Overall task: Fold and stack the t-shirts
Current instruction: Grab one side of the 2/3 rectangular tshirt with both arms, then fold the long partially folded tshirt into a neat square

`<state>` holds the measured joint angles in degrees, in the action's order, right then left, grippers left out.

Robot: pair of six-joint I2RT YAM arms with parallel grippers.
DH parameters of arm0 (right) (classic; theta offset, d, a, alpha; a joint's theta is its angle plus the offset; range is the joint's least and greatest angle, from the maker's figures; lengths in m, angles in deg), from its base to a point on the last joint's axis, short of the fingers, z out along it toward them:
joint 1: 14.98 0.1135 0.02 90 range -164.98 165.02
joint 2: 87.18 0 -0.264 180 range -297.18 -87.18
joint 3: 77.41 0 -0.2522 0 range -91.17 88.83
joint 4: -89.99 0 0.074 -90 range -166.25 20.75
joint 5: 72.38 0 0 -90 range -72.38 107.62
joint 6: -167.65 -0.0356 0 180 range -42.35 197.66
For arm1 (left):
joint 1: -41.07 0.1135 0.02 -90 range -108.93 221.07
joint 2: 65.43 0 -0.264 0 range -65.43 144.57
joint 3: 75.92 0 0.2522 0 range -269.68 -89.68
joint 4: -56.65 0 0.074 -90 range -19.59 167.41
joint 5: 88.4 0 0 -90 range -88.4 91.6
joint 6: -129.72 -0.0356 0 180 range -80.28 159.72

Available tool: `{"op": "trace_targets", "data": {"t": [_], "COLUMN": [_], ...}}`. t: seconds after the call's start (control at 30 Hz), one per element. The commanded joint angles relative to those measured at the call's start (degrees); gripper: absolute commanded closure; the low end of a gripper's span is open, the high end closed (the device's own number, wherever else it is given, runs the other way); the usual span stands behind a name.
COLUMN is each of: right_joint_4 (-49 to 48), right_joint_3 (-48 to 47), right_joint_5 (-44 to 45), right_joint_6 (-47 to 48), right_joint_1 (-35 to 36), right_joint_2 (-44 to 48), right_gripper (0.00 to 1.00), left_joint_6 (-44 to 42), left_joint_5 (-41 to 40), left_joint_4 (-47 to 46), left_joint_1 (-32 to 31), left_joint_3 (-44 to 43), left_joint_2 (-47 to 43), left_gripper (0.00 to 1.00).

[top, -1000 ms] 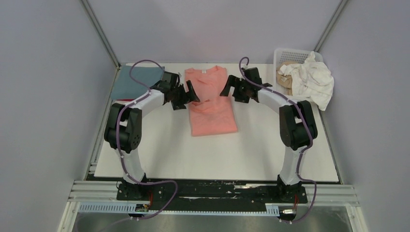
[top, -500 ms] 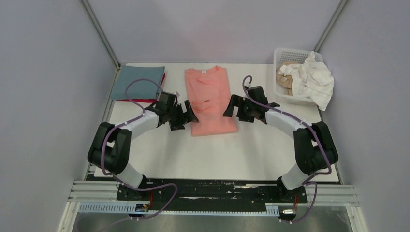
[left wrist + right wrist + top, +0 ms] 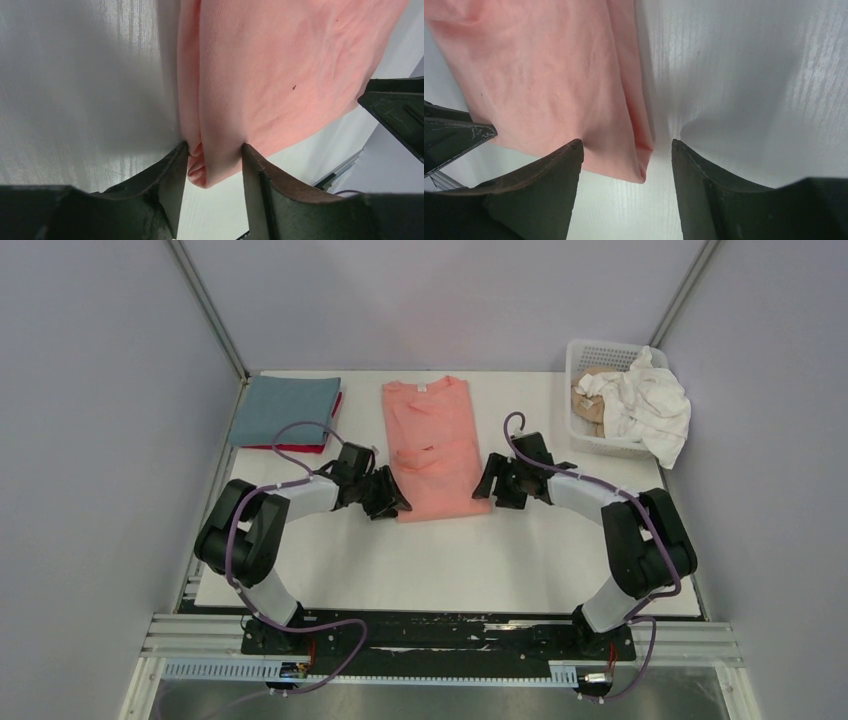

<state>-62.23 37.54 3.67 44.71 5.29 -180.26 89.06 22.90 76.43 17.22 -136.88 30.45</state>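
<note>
The left arm (image 3: pixel 298 496) folds back sharply at its elbow, then runs low and flat toward the middle. Its wrist is tilted steeply downward, and the left gripper (image 3: pixel 392 503) points inward toward the other one, fingers (image 3: pixel 167 180) parted by a moderate gap. The right arm (image 3: pixel 585 490) mirrors this pose, elbow tucked near its base. The right gripper (image 3: pixel 486 486) faces the left one, well apart from it, its fingers (image 3: pixel 549 180) spread wider.
</note>
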Motion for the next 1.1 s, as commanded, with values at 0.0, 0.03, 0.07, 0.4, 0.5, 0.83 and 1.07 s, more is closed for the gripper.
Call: {"op": "trace_targets", "data": {"t": [0.0, 0.03, 0.07, 0.4, 0.5, 0.83, 1.07], "right_joint_4": [-1.57, -1.73, -1.8, -2.07, -2.47, 13.35, 19.36], "right_joint_3": [0.91, 0.85, 0.8, 4.69, 7.35, 15.63, 13.79], "right_joint_5": [1.05, 0.88, 0.6, -3.5, -7.15, -16.4, -24.92], "right_joint_6": [-1.31, -1.34, -1.48, -2.81, -2.46, 2.72, 3.06], "right_joint_1": [-0.27, -0.31, -0.32, -0.31, 0.1, 1.95, 2.81], "right_joint_2": [-1.38, -1.81, -2.2, 0.23, 2.59, 26.66, 39.26], "right_gripper": [0.38, 0.4, 0.42, 0.95, 1.0, 1.0, 1.0], "left_joint_6": [0.32, 0.34, 0.32, 0.44, 0.25, -3.89, -4.82], "left_joint_5": [-0.44, -0.54, -0.91, -2.26, -1.72, 6.95, 14.02], "left_joint_4": [-0.38, -0.26, 0.08, 2.18, 2.94, 11.5, 21.22], "left_joint_1": [-1.02, -1.11, -1.17, -1.96, -3.3, -9.36, -10.78], "left_joint_3": [1.89, 2.01, 2.02, 3.01, 4.05, 16.2, 13.87], "left_joint_2": [2.0, 2.24, 2.64, 1.73, -0.3, -22.87, -38.75], "left_gripper": [0.51, 0.56, 0.59, 0.99, 1.0, 1.0, 1.0]}}
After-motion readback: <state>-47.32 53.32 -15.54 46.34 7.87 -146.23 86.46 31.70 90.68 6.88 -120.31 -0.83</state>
